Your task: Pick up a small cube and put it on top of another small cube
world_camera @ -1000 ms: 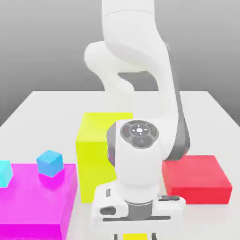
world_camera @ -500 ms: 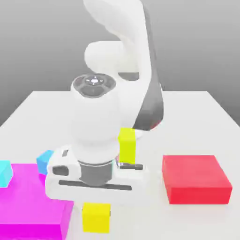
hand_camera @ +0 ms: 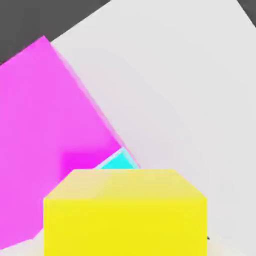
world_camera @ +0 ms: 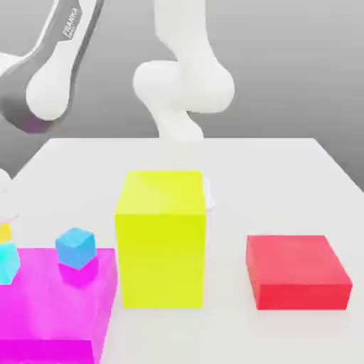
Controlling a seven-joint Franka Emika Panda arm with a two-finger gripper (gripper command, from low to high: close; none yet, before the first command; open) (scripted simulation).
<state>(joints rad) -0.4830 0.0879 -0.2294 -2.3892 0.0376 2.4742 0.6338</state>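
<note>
Yellow cube [hand_camera: 125, 212] atop cyan cube [hand_camera: 118, 162]

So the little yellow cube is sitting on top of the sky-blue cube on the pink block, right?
Not quite. The yellow cube sits on the pale cyan cube, not the sky-blue cube, which stands apart with nothing on it. The stack is on the pink block, as the exterior view shows.

Tiny yellow cube [world_camera: 4, 232] sits atop the pale cyan cube [world_camera: 7, 262].

A small yellow cube [hand_camera: 125, 212] overlaps a cyan cube [hand_camera: 119, 162] on a magenta block [hand_camera: 50, 115].
</note>
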